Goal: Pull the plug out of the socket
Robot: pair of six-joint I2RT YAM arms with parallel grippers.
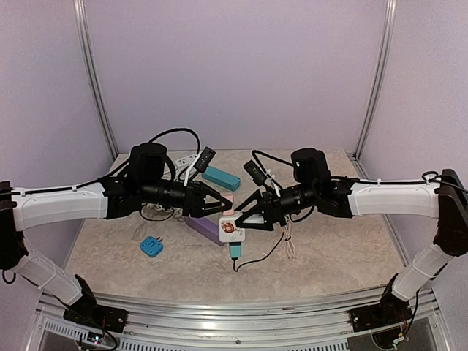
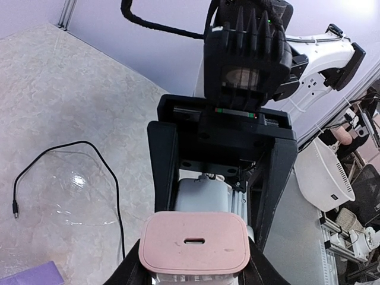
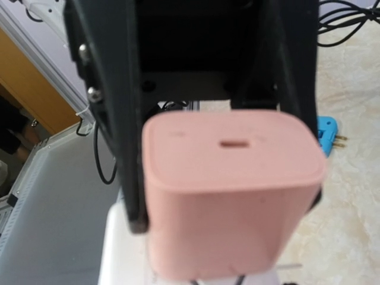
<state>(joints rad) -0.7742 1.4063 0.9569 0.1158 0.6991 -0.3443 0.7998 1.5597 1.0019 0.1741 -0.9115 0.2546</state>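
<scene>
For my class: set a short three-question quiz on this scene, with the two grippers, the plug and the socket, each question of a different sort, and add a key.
1. Which colour is the plug held in the left gripper? A blue, B pink, C green.
2. True or false: the small blue adapter lies between the two grippers.
3. Fill in: the right gripper is closed on the white ____.

Key: 1 B. 2 False: it lies off to the left, apart from both. 3 socket.
</scene>
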